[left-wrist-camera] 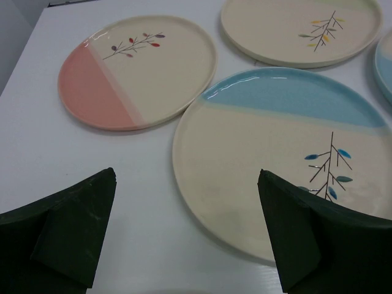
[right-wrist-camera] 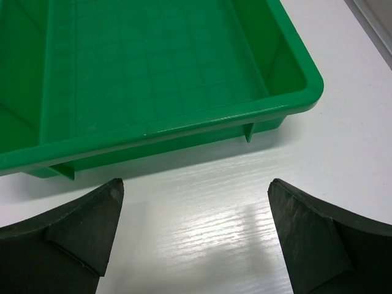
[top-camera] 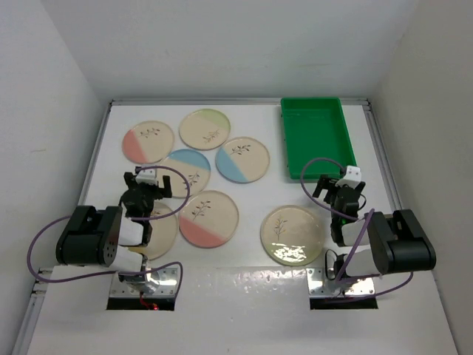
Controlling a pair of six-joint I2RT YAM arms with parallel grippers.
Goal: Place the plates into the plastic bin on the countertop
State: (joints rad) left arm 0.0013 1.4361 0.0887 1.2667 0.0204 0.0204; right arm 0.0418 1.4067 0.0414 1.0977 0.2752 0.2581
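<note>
Black two-finger hands both stand spread wide, holding nothing — the left hand (left-wrist-camera: pixel 187 177) hangs over the near rim of a round cream ceramic plate with a blue band (left-wrist-camera: pixel 269 159), the right hand (right-wrist-camera: pixel 196 184) over bare glossy white desk (right-wrist-camera: pixel 208 226), with the shallow bright green plastic bin (right-wrist-camera: pixel 153 73) just beyond at its twelve o'clock. Nothing is placed yet: the bin lies empty at the desk's one o'clock, and all seven plates (top-camera: pixel 208 218) lie outside it — six from seven to twelve o'clock, one cream plate (top-camera: pixel 293 234) with a sprig design near five.
</note>
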